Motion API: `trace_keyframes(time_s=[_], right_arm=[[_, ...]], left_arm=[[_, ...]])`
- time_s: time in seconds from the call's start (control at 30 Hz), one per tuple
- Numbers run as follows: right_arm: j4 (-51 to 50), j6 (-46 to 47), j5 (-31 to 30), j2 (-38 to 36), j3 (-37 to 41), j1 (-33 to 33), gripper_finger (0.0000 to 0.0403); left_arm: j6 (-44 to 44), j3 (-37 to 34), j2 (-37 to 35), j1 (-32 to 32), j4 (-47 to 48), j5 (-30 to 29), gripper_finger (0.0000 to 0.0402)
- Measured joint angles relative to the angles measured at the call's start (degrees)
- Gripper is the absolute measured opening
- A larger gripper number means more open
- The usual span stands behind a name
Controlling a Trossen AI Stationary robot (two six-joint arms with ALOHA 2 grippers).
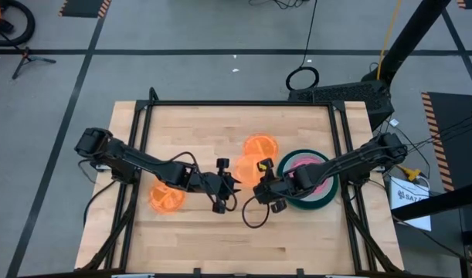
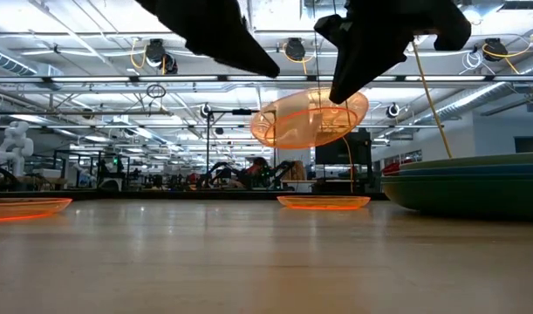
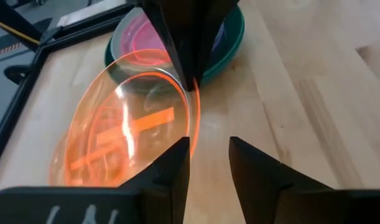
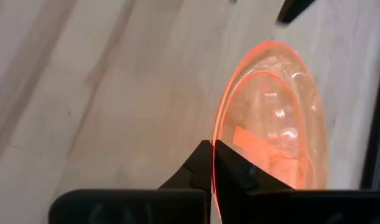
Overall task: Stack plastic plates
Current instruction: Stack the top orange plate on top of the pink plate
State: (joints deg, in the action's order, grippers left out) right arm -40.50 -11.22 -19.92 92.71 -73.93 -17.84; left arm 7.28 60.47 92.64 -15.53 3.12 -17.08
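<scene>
Pale butcher-block table [image 1: 220, 239] in a black frame, set on grey floor crossed by dark tape lines; beyond the far edge in the low view, a long hall of ceiling trusses, strip lights and distant equipment.

Toward the table's right side, a stack of plates [image 1: 328, 194] — dark green on the outside, a blue rim inside it, pink at the centre as seen past the right arm in the high view; same stack at the right edge of the low view as a low dark green mound [image 2: 467, 187] with paler rims showing above it. Nothing further to be made out of the stack's inner order.

Three translucent orange plates apart from it: one lying flat near the left arm [image 1: 166, 199], well away from the stack; one lying flat toward the table's far middle [image 1: 260, 146], just beside the stack's left; one lifted off the wood and tilted [image 2: 311, 118], between the two grippers.

Right gripper [image 4: 213, 163] — fingers pinched together on the rim of the lifted orange plate [image 4: 273, 124], holding it clear of the table near the centre.

Left gripper [image 3: 208, 155] close opposite, fingers parted with a clear gap, touching nothing; lifted plate [image 3: 124, 134] just ahead of them, stack [image 3: 227, 37] beyond.
</scene>
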Motion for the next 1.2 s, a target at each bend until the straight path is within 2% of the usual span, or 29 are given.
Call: trace_keyframes(time_s=[0.3,0.63,0.97,1.2], right_arm=[[-10.1,4.5,-2.8,-0.3,-4.3,-0.4,0.0000],[-26.5,20.1,-4.3,-2.6,-5.2,-2.6,0.0000],[-38.8,39.5,-3.9,-7.8,-5.2,-9.4,0.0000],[-40.3,47.6,-4.8,-10.3,-5.2,-15.6,0.0000]], left_arm=[[-3.0,0.0,-7.0,-0.3,9.5,0.0,0.0120],[-7.8,0.0,-9.0,-0.3,15.6,0.0,0.0120],[-9.5,0.0,-9.0,-0.4,16.0,0.0,0.0120],[-9.5,0.0,-9.0,-0.4,16.0,0.0,0.0120]])
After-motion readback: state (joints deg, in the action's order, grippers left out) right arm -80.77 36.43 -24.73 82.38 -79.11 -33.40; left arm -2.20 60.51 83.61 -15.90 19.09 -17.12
